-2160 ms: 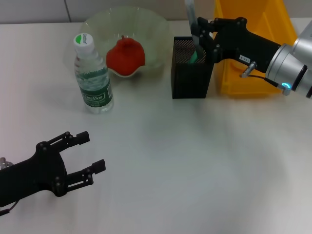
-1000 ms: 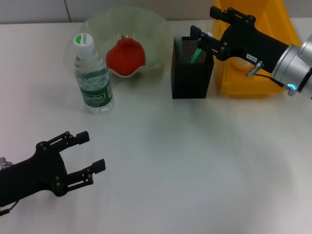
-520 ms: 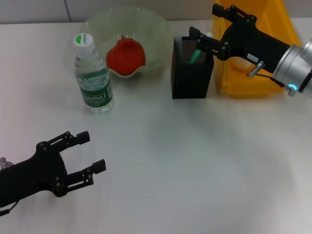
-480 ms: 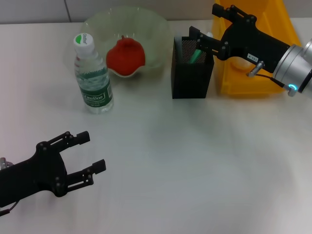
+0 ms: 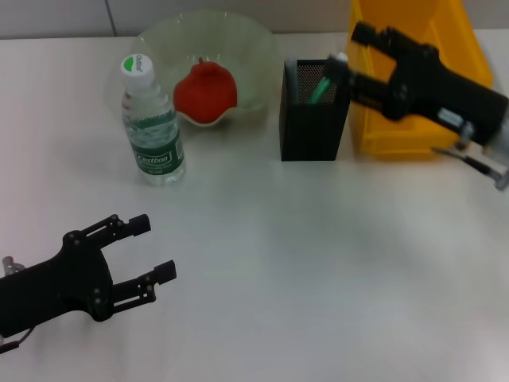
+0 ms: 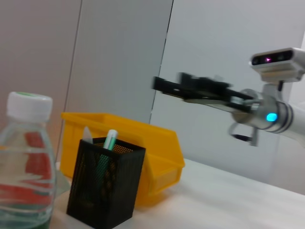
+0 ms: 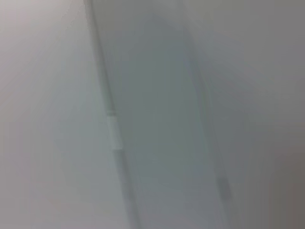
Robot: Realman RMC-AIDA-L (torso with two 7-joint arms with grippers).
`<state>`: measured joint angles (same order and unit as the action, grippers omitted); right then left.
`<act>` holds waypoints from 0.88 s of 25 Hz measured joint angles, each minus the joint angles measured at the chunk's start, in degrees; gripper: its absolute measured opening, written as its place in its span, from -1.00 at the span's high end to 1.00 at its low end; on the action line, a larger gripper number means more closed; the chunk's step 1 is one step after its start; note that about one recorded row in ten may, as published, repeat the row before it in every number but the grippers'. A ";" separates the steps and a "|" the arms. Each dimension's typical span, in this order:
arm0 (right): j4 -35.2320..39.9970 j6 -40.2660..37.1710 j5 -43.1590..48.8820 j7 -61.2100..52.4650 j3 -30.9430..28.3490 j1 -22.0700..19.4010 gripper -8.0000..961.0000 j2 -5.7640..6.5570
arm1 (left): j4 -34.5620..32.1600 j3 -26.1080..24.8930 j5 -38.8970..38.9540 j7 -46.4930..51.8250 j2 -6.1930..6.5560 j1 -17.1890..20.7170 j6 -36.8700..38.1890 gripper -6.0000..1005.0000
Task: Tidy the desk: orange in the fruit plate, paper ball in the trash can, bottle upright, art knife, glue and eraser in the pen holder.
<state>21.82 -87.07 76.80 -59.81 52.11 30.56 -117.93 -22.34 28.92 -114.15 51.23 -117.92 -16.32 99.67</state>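
Your white desk [image 5: 318,263] meets a grey wall at its far edge, where the pen holder [image 5: 312,111] stands beside the yellow bin [image 5: 413,131]; right gripper [image 5: 351,57] spread empty above them; left gripper [image 5: 151,249] released near the front-left corner.

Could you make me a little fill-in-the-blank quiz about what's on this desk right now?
1. The red-orange fruit lies in the glass ____.
2. The water bottle stands ____ beside that plate.
3. A green-tipped stick pokes out of the black mesh ____.
4. Behind the right gripper sits a bin coloured ____, while the left gripper rests near the desk's front edge.

Missing words: plate; upright; pen holder; yellow
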 joint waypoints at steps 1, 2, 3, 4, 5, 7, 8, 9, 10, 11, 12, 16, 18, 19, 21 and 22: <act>1.28 -3.01 1.76 -1.96 -0.13 -1.01 -0.70 0.29 | 0.07 0.07 0.00 0.10 -0.01 -0.23 0.12 -0.62; 2.28 -5.48 3.47 -3.33 -0.22 -1.79 -0.70 0.49 | 0.12 0.13 -0.02 0.25 -0.01 -0.51 0.25 -0.62; 3.26 -7.97 5.30 -4.64 -0.34 -2.58 -0.70 0.79 | 0.15 0.15 -0.12 0.53 -0.02 -0.94 0.46 -0.62; 4.11 -10.06 6.98 -5.70 -0.41 -3.26 -0.70 1.13 | 0.15 0.15 -0.12 0.53 -0.02 -0.94 0.46 -0.62; 4.65 -11.85 8.79 -6.41 -0.42 -3.76 -0.70 1.48 | 0.16 0.17 -0.22 0.84 -0.01 -1.42 0.71 -0.62; 5.23 -14.19 12.14 -7.08 -0.51 -4.48 -0.70 2.14 | 0.17 0.21 -0.28 1.09 0.01 -1.87 0.99 -0.62; 5.28 -14.96 13.92 -7.10 -0.54 -4.73 -0.70 2.43 | 0.18 0.65 -0.46 1.97 0.37 -3.54 2.47 -0.62; 5.32 -15.67 16.00 -7.09 -0.56 -4.94 -0.70 2.68 | 0.15 0.93 -0.48 2.30 0.45 -3.97 2.75 -0.62; 5.41 -15.90 17.38 -7.02 -0.56 -5.00 -0.70 2.77 | 0.10 1.29 -0.49 2.68 0.51 -4.38 2.95 -0.62; 5.54 -16.09 18.97 -6.91 -0.58 -5.08 -0.70 2.85 | 0.03 1.82 -0.52 3.18 0.59 -4.87 3.16 -0.62; 5.80 -16.07 21.06 -6.83 -0.58 -5.10 -0.70 2.85 | -0.05 2.44 -0.53 3.74 0.61 -5.33 3.30 -0.62; 6.27 -14.83 26.77 -6.57 -0.57 -4.89 -0.70 2.54 | -0.15 5.19 -0.56 5.09 0.66 -6.78 3.34 -0.62; 6.10 -13.56 28.05 -5.96 -0.46 -4.94 -0.70 2.41 | -0.11 6.60 -0.56 5.21 0.65 -7.25 2.84 -0.62; 6.02 -13.02 28.35 -5.64 -0.45 -5.01 -0.70 2.36 | -0.11 7.19 -0.62 5.21 0.61 -7.42 2.27 -0.62; 5.72 -11.45 29.00 -4.77 -0.41 -5.29 -0.70 2.19 | -0.03 7.95 -0.88 5.22 0.59 -7.65 0.98 -0.62; 5.54 -10.68 29.18 -4.36 -0.34 -5.39 -0.70 2.10 | 0.05 8.26 -1.24 5.23 0.58 -7.79 0.27 -0.62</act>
<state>27.37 -97.75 105.98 -64.16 51.77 25.17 -115.84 -22.29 37.17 -115.38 56.45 -117.34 -24.11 99.94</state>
